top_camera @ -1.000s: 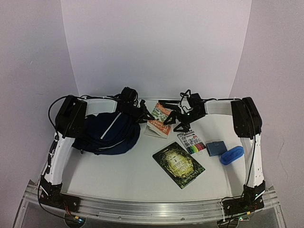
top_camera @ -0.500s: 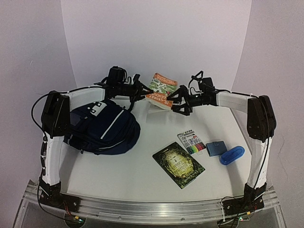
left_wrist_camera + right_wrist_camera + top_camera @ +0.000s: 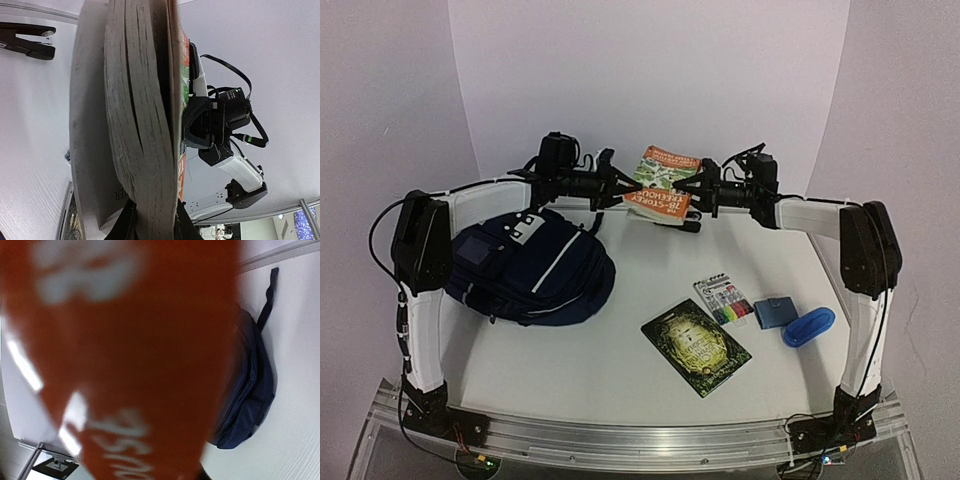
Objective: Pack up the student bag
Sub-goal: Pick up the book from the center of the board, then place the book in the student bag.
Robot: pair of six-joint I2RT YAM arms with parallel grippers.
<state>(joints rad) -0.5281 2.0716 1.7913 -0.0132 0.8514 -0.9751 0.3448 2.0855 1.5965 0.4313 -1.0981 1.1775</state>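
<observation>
Soft even light; orange book [image 3: 125, 365] blurred close, student bag [image 3: 250, 390] sharp behind

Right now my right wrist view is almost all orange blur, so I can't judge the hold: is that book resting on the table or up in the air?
Observer: Up in the air. The book hangs above the far side of the table, and only the two grippers touch it.
Operator: So the other arm has it too?
Observer: Yes. The left gripper is shut across the book's pages, on the side opposite the right gripper, which clamps the cover edge.
</observation>
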